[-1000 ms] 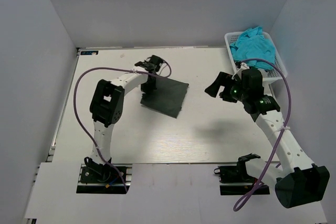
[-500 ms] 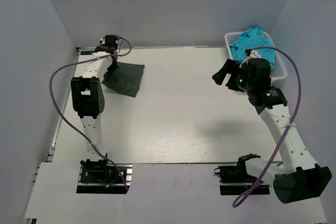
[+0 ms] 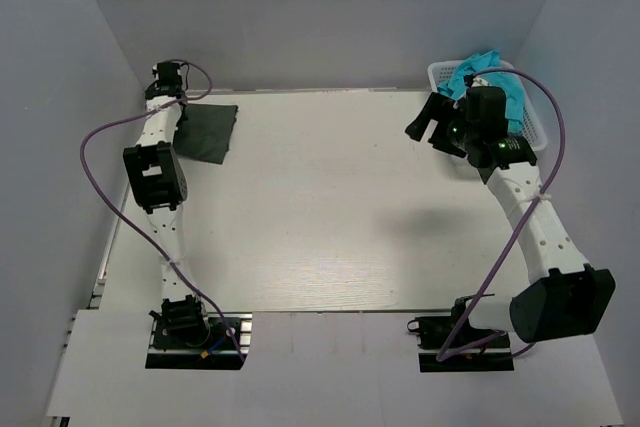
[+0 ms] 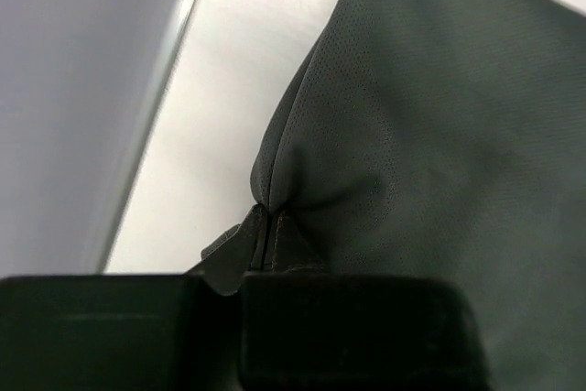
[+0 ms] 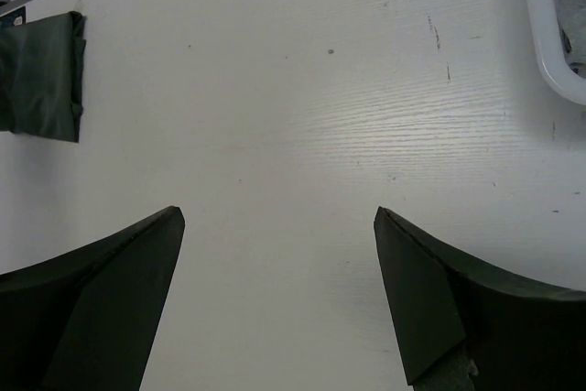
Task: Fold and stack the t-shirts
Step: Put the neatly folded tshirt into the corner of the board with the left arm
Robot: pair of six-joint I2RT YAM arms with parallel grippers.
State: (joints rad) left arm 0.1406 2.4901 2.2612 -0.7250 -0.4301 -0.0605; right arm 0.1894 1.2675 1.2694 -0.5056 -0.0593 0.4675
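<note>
Top view. Dark charcoal-grey t-shirt (image 3: 208, 131), folded into a flat rectangle, on the white desk (image 3: 330, 207) in its far left corner. Left arm (image 3: 155, 172) stretched straight out to that corner, wrist at the shirt's far left edge; left jaws hidden beneath the wrist here. Turquoise-blue t-shirts (image 3: 482, 65) heaped loose in a white lattice basket (image 3: 438, 75) at the far right corner of the desk. Right arm (image 3: 530, 217) raised beside the basket, right jaws spread wide above bare desk just left of it, holding nothing, well apart from the charcoal shirt.

Left wrist view. Shows the left jaws clamped on a pinch of the charcoal fabric at the bottom of the frame, cloth puckered into a small ridge at the grip and spreading smooth to the right. Bare desk left of the shirt's edge, then a grey wall (image 4: 73, 89).

Right wrist view. Shows the right jaws wide, one dark finger at each lower corner, only bare desk between. Folded charcoal shirt small at the top left, lying flat near the desk's edge. Curved white rim of the basket at the top right.
</note>
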